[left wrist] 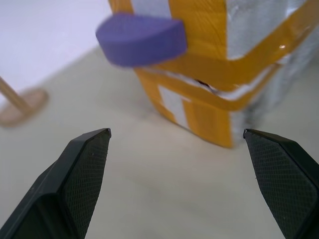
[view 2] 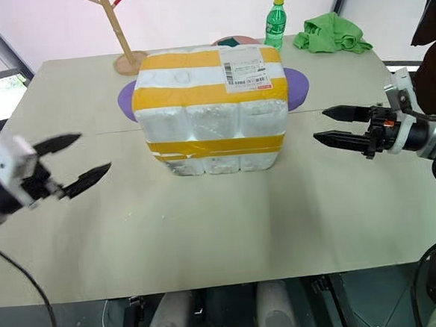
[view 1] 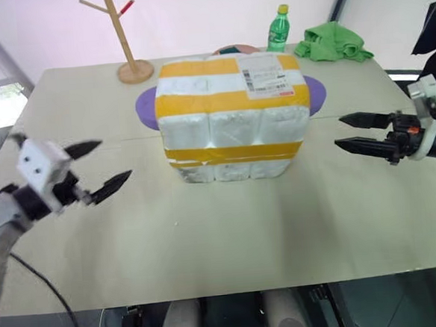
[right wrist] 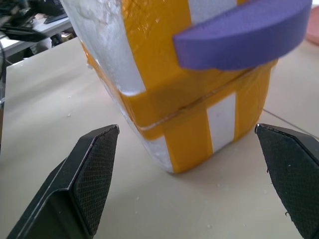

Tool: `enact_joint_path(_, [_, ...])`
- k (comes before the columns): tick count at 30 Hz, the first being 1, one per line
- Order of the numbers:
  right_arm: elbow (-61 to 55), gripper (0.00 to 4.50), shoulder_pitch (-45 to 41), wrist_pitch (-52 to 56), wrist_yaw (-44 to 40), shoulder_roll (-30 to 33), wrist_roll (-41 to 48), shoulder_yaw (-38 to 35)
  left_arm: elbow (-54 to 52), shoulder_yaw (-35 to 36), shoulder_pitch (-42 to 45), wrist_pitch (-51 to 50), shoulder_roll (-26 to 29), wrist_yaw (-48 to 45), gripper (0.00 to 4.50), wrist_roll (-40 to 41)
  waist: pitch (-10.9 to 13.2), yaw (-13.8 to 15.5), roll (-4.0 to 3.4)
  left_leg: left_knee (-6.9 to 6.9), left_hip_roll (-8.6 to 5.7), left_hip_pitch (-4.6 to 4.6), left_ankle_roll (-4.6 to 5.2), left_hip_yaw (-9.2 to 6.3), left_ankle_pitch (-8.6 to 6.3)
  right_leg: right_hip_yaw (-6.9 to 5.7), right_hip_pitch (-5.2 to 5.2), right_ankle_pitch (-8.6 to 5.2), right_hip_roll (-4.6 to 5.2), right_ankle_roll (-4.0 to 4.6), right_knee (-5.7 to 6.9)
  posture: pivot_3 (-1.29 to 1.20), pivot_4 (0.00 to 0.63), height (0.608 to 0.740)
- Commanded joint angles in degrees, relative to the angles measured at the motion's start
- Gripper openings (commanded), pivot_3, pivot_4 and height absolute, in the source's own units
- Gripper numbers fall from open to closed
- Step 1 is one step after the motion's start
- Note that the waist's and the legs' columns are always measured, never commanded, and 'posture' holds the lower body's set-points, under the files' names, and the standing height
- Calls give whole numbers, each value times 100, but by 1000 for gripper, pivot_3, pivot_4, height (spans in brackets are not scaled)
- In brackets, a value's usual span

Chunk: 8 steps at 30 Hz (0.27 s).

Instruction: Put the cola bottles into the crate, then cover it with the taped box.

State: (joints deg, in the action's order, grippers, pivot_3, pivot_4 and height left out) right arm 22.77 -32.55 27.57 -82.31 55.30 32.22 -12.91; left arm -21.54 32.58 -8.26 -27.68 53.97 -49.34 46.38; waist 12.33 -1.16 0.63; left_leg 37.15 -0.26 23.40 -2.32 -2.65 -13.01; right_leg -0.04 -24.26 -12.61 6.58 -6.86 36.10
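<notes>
1. taped box (view 1: 233,106): white foam wrapped in wide yellow bands, white shipping label (view 1: 265,80) on its top; it stands upright at the middle of the worktop (view 1: 230,230).
2. crate (view 1: 233,162): the lower foam part under the box, ringed by a yellow tape strip; the box sits on it as a cover, a thin seam showing between the two in both wrist views. the cola bottles cannot be seen.
3. purple handle tabs: one purple foam tab (view 1: 145,109) juts from the box's left end, another (view 1: 314,93) from its right end.
4. left claw (view 1: 104,165): fingers spread wide, holding nothing; it hangs above the worktop, apart from the box's left end, pointing toward it.
5. right claw (view 1: 350,133): fingers spread wide, holding nothing; it hangs near the box's right end, apart from it, pointing toward it.
6. background items: a wooden peg stand (view 1: 123,35) near the far left edge of the worktop; a green plastic bottle (view 1: 277,29) with yellow cap behind the box; a crumpled green cloth (view 1: 334,41) toward the far right corner.
7. a pink-rimmed round object (view 2: 233,40) lies just behind the box, mostly hidden.
</notes>
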Motion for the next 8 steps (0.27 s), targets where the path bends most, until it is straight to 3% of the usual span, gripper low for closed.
enact_joint_path(1, [449,4500,-166,-345,-408,230,-134,-67,169,1321,-418,-934,111,-461,4456,1063,0,8,0,1,0,0,0,0,0,0,0,-1,0,2,-1,0,150,740])
enact_joint_path(8, [1087,4500,-298,-710,-753,245,-368,11,728,1909,-373,-1528,371,-751,4456,1317,-1,1,1,2,0,0,-1,4,0,0,1,-4,0,9,-5,0,150,740])
